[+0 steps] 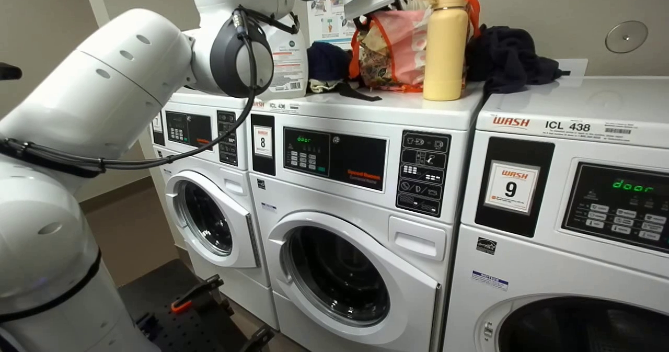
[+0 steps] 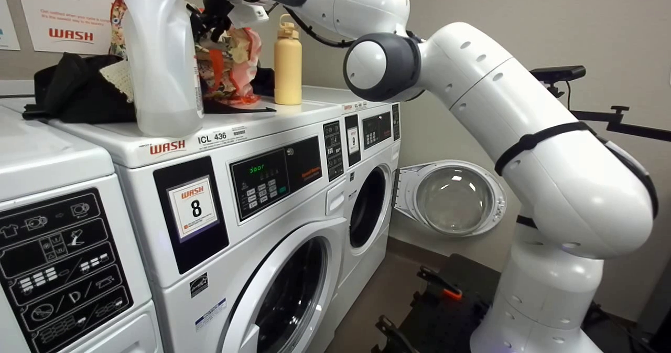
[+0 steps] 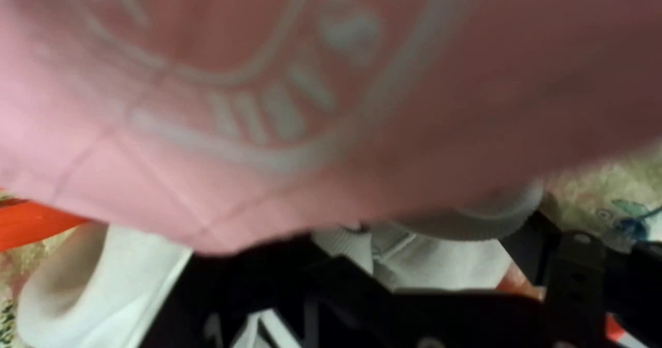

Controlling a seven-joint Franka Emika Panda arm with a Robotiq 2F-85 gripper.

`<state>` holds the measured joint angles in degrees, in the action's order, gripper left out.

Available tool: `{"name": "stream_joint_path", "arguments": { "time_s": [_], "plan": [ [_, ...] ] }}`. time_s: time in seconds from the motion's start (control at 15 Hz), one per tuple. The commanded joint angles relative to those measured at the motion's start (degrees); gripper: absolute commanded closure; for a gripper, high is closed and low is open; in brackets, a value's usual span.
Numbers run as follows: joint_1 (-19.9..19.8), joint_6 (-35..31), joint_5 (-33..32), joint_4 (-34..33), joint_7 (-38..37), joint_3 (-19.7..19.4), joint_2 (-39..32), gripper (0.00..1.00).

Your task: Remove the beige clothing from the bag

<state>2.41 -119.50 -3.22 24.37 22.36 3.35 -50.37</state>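
Beige clothing (image 3: 445, 262) lies in the bag (image 1: 405, 48), behind the tabletop's (image 1: 397, 105) front edge, below the end effector (image 2: 207, 34), its grip indiscernible.

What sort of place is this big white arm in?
Probably a shared laundry room: numbered white front-loading washing machines stand in a row, a white wall poster mentions laundry status, and dark crumpled cloth lies on top.
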Motion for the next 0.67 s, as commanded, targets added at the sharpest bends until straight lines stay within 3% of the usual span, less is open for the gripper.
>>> {"name": "stream_joint_path", "arguments": {
  "time_s": [0.0, 0.2, 0.27, 0.33, 0.47, 0.6],
  "plan": [
    [-0.44, -0.20, 0.53, 2.17, -1.24, 0.16, 1.17, 0.42],
    [-0.56, 0.16, 0.27, 2.27, -1.62, -0.11, 1.11, 0.65],
    [-0.24, 3.26, 0.56, -4.58, -1.45, -0.51, -2.68, 0.73],
    [-0.64, 0.51, 0.27, 2.23, -1.70, -0.12, 1.08, 0.80],
    [-0.73, 0.67, 0.44, 2.19, -1.87, 0.00, 1.02, 0.95],
    [-0.78, 0.69, 0.69, 2.08, -2.39, 0.20, 1.09, 1.00]
  ]
}}
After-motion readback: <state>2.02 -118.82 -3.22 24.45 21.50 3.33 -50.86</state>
